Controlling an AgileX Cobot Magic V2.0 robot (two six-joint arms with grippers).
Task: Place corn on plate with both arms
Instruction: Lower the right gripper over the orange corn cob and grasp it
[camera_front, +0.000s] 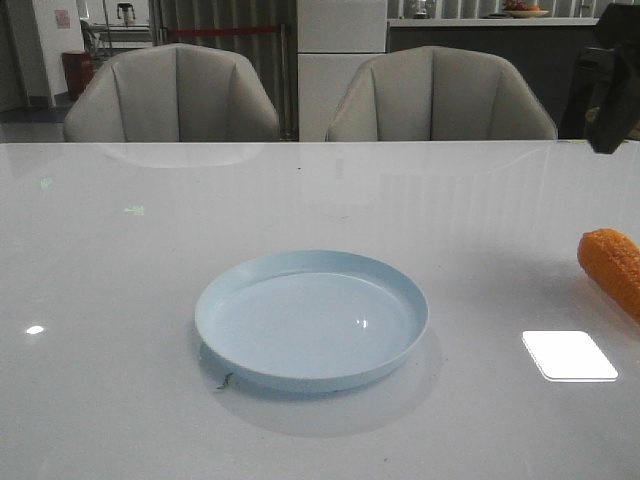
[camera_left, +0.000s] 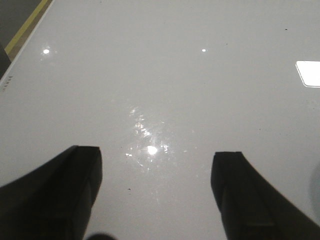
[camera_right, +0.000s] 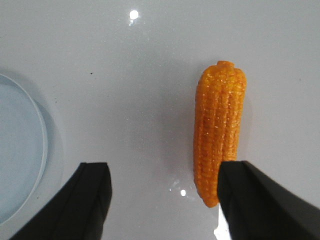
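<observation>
Right wrist view, closest in: right gripper (camera_right: 162, 200) with black fingers (camera_right: 85, 200) spread wide, nothing held. Hovering over white table (camera_right: 125, 90). Corn (camera_right: 220, 145) lying flat on table, lower end just in front of one finger tip, partly hidden by it; contact not clear. Not between the fingers, more in line with that one finger. Kernel rows running lengthwise, glossy orange, blunt stub end pointing away from gripper.

Plate (camera_right: 22, 150) edge visible on the other side of that view, pale blue, well apart from corn.

Left wrist view: left gripper (camera_left: 157, 192) also spread wide, empty, over bare glossy table (camera_left: 160, 75) with light glints. No corn there, plate edge at lower right.

Front view: plate (camera_front: 311, 318) sitting flat near table centre, empty, low raised rim. Corn (camera_front: 612, 268) at far right edge of frame, on table, cut off by frame border, well apart from plate. Dark arm part (camera_front: 615, 90) at upper right, above corn; only partly seen. Left arm not visible in front view. Two grey chairs (camera_front: 172, 95) behind table.
</observation>
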